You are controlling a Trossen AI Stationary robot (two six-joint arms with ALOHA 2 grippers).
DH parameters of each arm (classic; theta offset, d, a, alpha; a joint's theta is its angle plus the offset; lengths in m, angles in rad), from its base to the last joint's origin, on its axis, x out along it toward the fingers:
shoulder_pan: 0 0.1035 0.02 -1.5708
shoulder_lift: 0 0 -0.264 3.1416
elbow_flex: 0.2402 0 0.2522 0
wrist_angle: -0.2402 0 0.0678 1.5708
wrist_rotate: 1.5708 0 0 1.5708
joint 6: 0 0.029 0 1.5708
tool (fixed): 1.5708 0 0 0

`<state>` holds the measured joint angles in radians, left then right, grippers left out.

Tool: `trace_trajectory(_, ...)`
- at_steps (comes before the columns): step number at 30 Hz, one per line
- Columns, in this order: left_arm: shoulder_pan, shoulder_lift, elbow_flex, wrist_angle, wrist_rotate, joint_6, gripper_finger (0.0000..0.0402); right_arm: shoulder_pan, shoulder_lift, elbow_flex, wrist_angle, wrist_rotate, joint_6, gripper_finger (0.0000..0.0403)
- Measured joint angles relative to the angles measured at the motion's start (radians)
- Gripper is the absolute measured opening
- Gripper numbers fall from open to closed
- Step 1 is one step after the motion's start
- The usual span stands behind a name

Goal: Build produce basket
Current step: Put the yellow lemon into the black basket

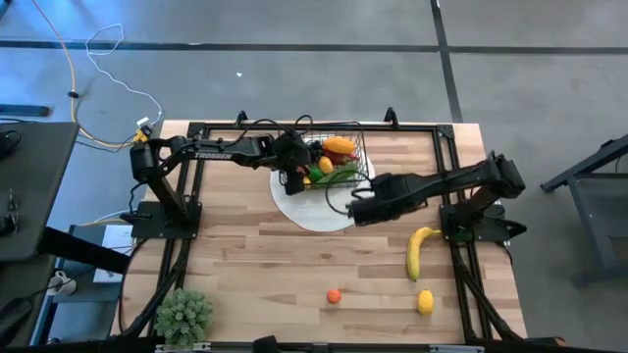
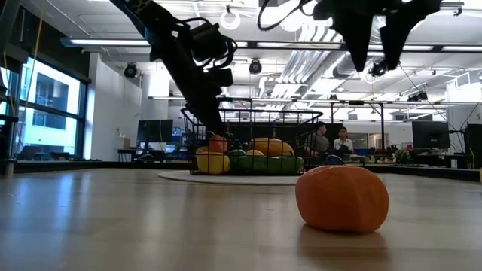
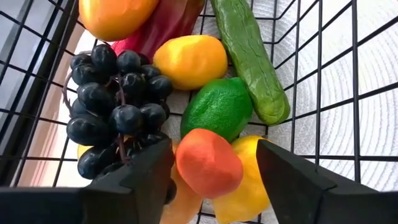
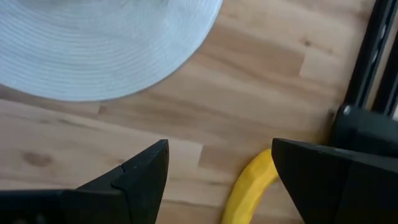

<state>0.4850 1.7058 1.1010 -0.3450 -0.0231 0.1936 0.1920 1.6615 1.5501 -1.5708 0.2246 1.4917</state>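
Note:
The black wire basket [image 1: 345, 147] stands on the round white plate [image 1: 316, 213] at the far middle of the table. It holds dark grapes [image 3: 115, 106], a lemon [image 3: 189, 60], a lime [image 3: 217, 107], a cucumber [image 3: 252, 59] and a red chilli [image 3: 163, 30]. My left gripper [image 3: 214, 168] reaches down into the basket and is open. An orange piece [image 3: 208, 163] lies between its fingers, on a yellow fruit [image 3: 247, 194]. My right gripper [image 4: 221, 168] hangs open above the bare table, between the plate and a banana [image 1: 420, 250]. My left gripper stands astride the orange piece, slanting down from the table's left. One finger [image 3: 149, 171] is right beside the piece's side [image 3: 181, 163], and I cannot tell whether it touches. The other finger [image 3: 286, 180] stands apart from it.
Near the right front edge lies a lemon [image 1: 425, 301], and near the front middle a small orange fruit [image 1: 334, 296]. A spiky green potted plant [image 1: 184, 316] stands at the front left corner. The banana's end [image 4: 249, 186] shows below my right gripper. People sit in the room behind.

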Motion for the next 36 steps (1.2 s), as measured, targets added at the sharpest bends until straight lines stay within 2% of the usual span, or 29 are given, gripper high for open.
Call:
trace_trajectory(9,0.000,-0.010,0.001,0.001,-0.061,0.088,0.0223,0.160,0.000,0.000,0.000,-0.030,0.335,0.0266)
trace_trajectory(23,0.006,-0.122,0.001,0.001,-0.068,0.098,0.0216,0.408,0.076,0.000,0.021,-0.181,0.770,0.0266)
trace_trajectory(27,0.005,-0.177,0.001,0.001,-0.067,0.073,0.0216,0.461,0.103,0.000,0.042,-0.254,0.805,0.0266)
trace_trajectory(36,0.005,-0.318,0.000,0.003,-0.031,0.023,0.0216,0.542,0.175,0.000,0.112,-0.307,0.823,0.0266)
